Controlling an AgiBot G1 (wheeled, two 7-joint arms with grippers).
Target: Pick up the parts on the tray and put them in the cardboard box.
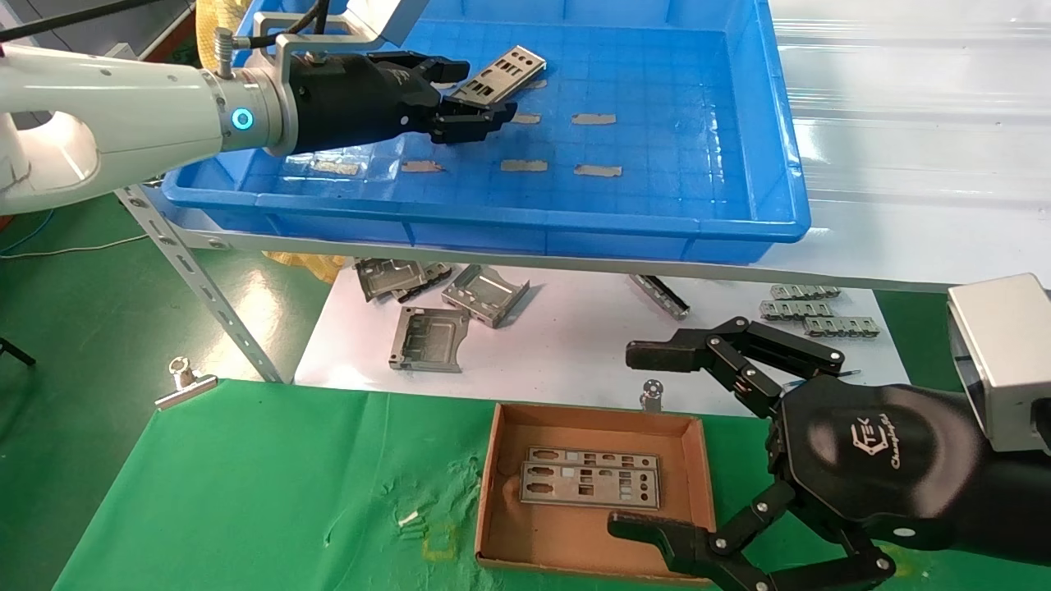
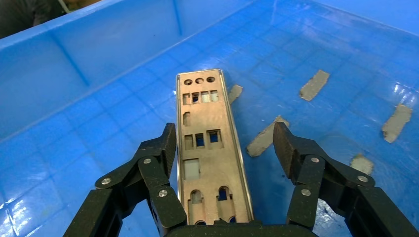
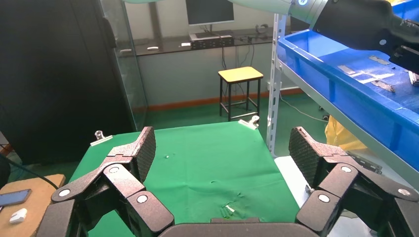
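Silver punched plate [image 2: 210, 153] | between spread left claw [image 2: 225, 148] | right claw [image 1: 649, 439] spread

Bright, even indoor light falls from overhead. The glossy floor of the blue tray [image 1: 690, 156] carries pale streaks of glare, strongest toward its right rim, and the white surface beyond that rim is washed nearly featureless. Shadows are soft and short: the metal plate [image 2: 210, 153] above the tray floor casts only a faint one. The head view is sharp throughout. The left wrist view softens toward the tray's far wall.
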